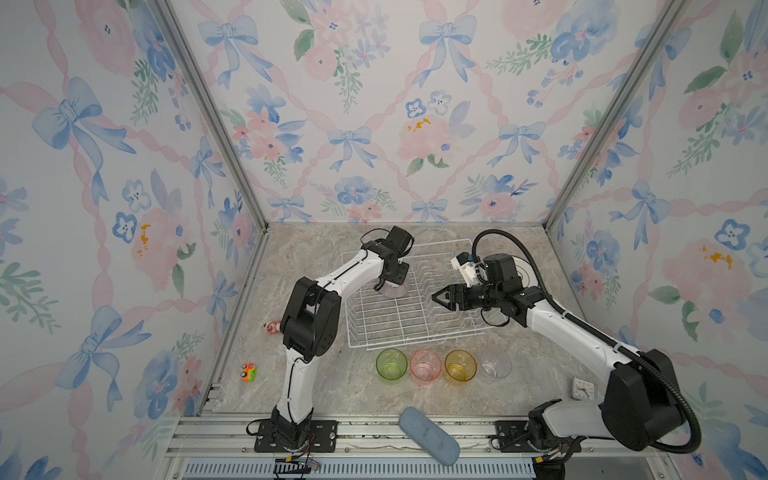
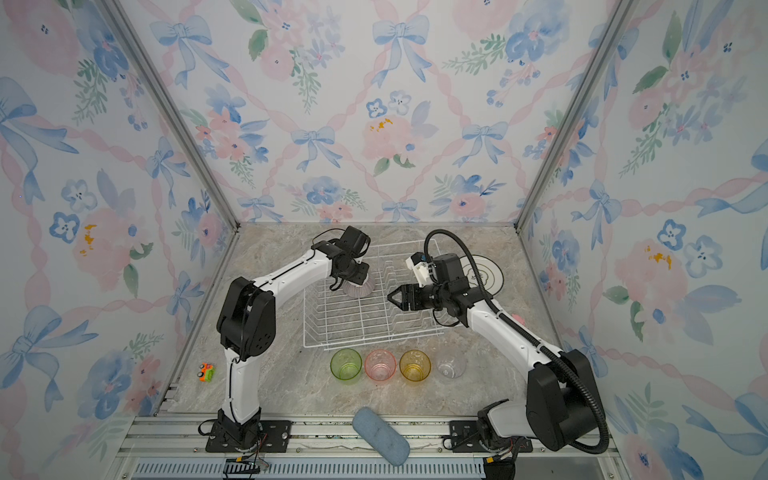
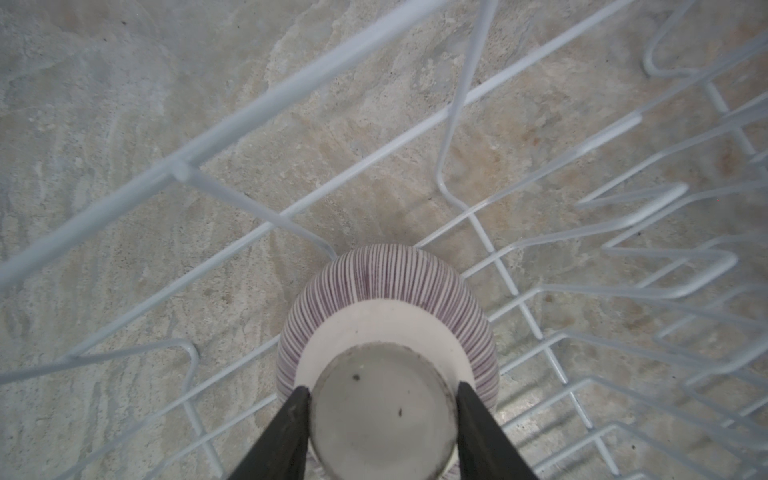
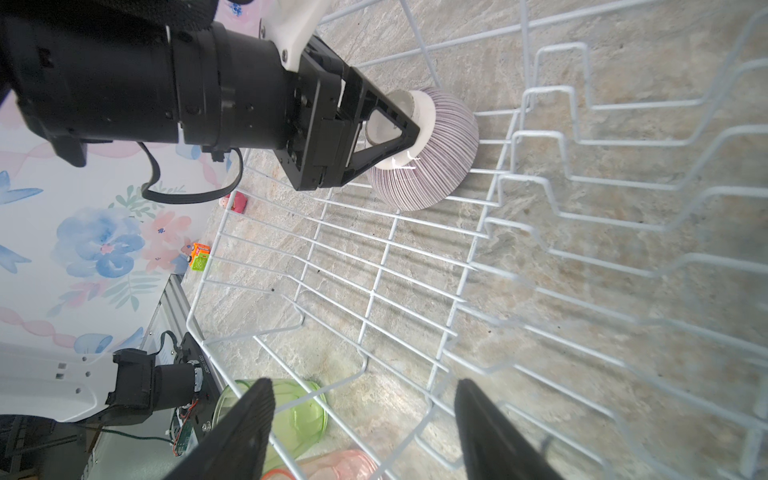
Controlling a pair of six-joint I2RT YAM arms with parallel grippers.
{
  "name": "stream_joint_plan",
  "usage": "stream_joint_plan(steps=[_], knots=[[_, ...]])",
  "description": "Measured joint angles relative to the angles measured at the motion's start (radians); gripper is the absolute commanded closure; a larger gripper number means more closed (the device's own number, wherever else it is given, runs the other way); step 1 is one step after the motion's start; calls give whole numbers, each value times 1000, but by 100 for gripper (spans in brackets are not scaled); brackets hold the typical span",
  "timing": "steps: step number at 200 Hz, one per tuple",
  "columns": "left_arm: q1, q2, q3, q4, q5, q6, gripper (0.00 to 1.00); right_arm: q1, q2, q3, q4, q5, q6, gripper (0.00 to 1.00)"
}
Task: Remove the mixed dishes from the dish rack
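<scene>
1. One striped bowl (image 3: 386,291) sits upside down in the open half of the dish rack (image 1: 415,321), directly under the left fingers (image 4: 410,132).
2. The left fingers point down into the rack, about half spread, one tip against each side of the bowl's grey foot ring. They hold the bowl by that ring.
3. The bowl's rim is down at the rack's floor wires. Whether it rests on them or hangs just clear I cannot tell.
4. The right fingers (image 1: 439,297) hover over the rack's prong half, spread wide with nothing between them. Their tips aim toward the left fingers and are well apart from the bowl.
5. Four tumblers stand mouth up in a row on the table (image 1: 332,390), outside the rack's near wall, on the robot's side of both sets of fingers. The green tumbler (image 1: 391,364) is nearest the left fingers, followed by the pink tumbler (image 1: 426,365), yellow tumbler (image 1: 460,365) and clear tumbler (image 1: 496,365).
6. A white plate (image 2: 494,272) with dark rings lies flat on the table outside the rack, behind the right fingers' wrist. That arm partly hides it, and how many are stacked there I cannot tell.
</scene>
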Motion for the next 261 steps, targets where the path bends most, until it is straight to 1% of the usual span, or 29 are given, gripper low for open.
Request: stream_joint_plan(steps=[7, 17, 31, 76, 101, 142, 175, 190, 201, 211, 219, 232, 246, 261], knots=[[0, 0, 0, 0, 0, 2, 55, 0, 1, 0, 0, 0, 0, 28], [0, 0, 1, 2, 0, 3, 63, 0, 2, 0, 0, 0, 0, 29], [1, 0, 3, 5, 1, 8, 70, 0, 3, 0, 0, 0, 0, 28], [8, 0, 6, 15, 9, 10, 72, 0, 24, 0, 23, -15, 11, 28], [14, -2, 6, 15, 22, 10, 72, 0, 41, -2, 72, -45, 40, 29], [35, -11, 6, 8, 83, 8, 72, 2, 93, -6, 168, -103, 101, 29], [50, -61, 6, 15, 129, -5, 72, 16, 127, -6, 185, -122, 117, 30], [51, -63, 6, 14, 140, -6, 70, 24, 139, -6, 185, -129, 117, 30], [50, -63, 6, 11, 140, -9, 67, 27, 146, -6, 184, -129, 117, 30], [47, -63, 6, 11, 135, -7, 61, 28, 150, -6, 183, -129, 117, 30], [42, -63, 6, 11, 121, -2, 56, 28, 150, -6, 182, -127, 116, 30], [32, -63, 5, 10, 92, -1, 52, 28, 150, 1, 174, -113, 111, 30], [15, -63, 5, 11, 56, -2, 52, 29, 151, 33, 127, -76, 90, 31], [3, -63, 5, 11, 33, -6, 55, 34, 170, 124, 51, -12, 53, 34]])
